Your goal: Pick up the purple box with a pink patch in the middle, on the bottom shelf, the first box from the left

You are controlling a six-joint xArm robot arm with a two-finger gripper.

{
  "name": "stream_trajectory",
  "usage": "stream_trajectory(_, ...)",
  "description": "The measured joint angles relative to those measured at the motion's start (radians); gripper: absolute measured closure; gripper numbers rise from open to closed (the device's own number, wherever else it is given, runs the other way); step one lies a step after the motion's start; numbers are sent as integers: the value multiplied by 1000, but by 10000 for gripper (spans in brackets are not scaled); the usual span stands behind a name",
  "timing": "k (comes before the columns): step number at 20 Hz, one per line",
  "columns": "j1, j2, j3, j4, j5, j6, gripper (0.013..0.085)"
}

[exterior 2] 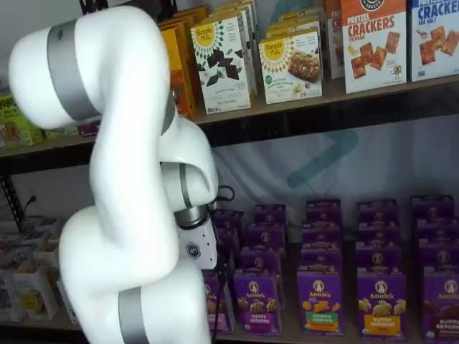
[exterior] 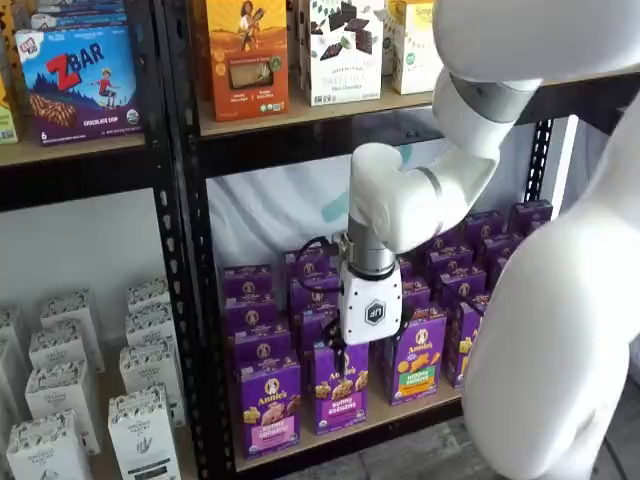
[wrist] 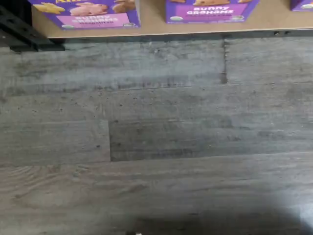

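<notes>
The purple box with the pink patch stands upright at the front left of the bottom shelf. In the wrist view it shows only its lower part, at the shelf's edge. In a shelf view it is half hidden behind the arm. My gripper hangs in front of the purple boxes, above and to the right of the target and apart from it. Its white body shows in both shelf views, but the fingers are too dark against the boxes to make out. Nothing shows in them.
A purple Bunny Grahams box stands right of the target, with more purple boxes in rows behind and beside it. Black shelf posts border the bay. White boxes fill the neighbouring bay. Grey floorboards lie below the shelf edge.
</notes>
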Motion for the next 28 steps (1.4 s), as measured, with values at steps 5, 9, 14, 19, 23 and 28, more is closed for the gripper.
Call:
stream_trajectory(5,28,178,-84,9,-76,19,130)
stream_trajectory(9,39,311,-161,18,-134,20,130)
stream_trajectory(14,51,458,-266,67,-197,-16,130)
stream_trajectory(19,54,573,-375,54,-202,-1,130)
stream_trajectory(23,57,646,-448,54,-214,1,130)
stream_trajectory(28,57,726,-536,43,-214,12,130)
